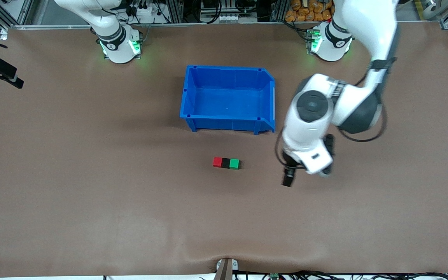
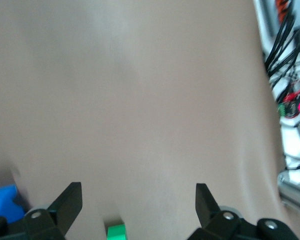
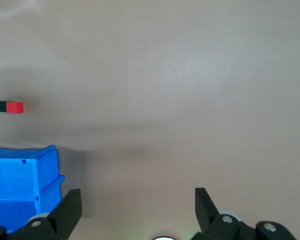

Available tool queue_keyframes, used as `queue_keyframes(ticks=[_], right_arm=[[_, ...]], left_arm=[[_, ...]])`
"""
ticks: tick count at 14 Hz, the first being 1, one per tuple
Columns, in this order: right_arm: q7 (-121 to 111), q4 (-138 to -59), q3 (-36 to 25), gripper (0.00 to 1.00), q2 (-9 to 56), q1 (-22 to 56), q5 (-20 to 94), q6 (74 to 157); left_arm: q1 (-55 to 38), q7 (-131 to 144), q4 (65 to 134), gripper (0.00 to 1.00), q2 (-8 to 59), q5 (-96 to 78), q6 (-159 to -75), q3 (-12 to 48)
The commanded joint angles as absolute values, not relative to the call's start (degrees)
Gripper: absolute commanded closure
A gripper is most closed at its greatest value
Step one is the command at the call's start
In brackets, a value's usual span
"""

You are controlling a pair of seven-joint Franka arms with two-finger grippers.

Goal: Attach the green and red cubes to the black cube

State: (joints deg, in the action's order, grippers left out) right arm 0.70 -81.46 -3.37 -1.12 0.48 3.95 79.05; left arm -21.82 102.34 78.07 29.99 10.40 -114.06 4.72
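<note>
Three small cubes of equal size are seen joined in one straight row on the brown counter (image 1: 91,194). The red cube (image 1: 217,162) is set at the row's end toward the right arm's end of the counter, at the 9 o'clock side of the black cube (image 1: 226,163) in the front view. The green cube (image 1: 234,163) is set at the 3 o'clock side, toward the left arm's end. Both coloured cubes are pressed flush against the black cube, with no gap visible. All three are laid flat and level, faces aligned. The row is placed at the 6 o'clock side of the blue bin (image 1: 228,122), nearer to the front camera and apart from it.
</note>
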Motion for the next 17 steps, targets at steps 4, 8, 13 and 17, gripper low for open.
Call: queue_keyframes(ticks=[4, 8, 13, 17], right_arm=[[1.1, -80.9, -2.2, 0.0, -1.1, -0.8, 3.0, 78.1], [0.6, -80.9, -2.3, 0.0, -1.1, -0.9, 0.8, 78.0], [0.7, -80.9, -2.2, 0.0, -1.1, -0.8, 0.6, 77.7], [0.7, -80.9, -2.2, 0.0, -1.1, -0.8, 0.6, 77.5]], left_arm=[[-12.9, 83.2, 80.5, 0.0, 23.6, 7.5, -111.1, 5.4], [-7.3, 70.3, 80.5, 0.0, 20.6, 2.4, -107.9, 5.4], [-2.1, 47.9, 80.7, 0.0, 17.1, -0.4, -98.8, 5.5], [-1.2, 41.8, 90.1, 0.0, 10.0, -0.8, -97.0, 7.5]])
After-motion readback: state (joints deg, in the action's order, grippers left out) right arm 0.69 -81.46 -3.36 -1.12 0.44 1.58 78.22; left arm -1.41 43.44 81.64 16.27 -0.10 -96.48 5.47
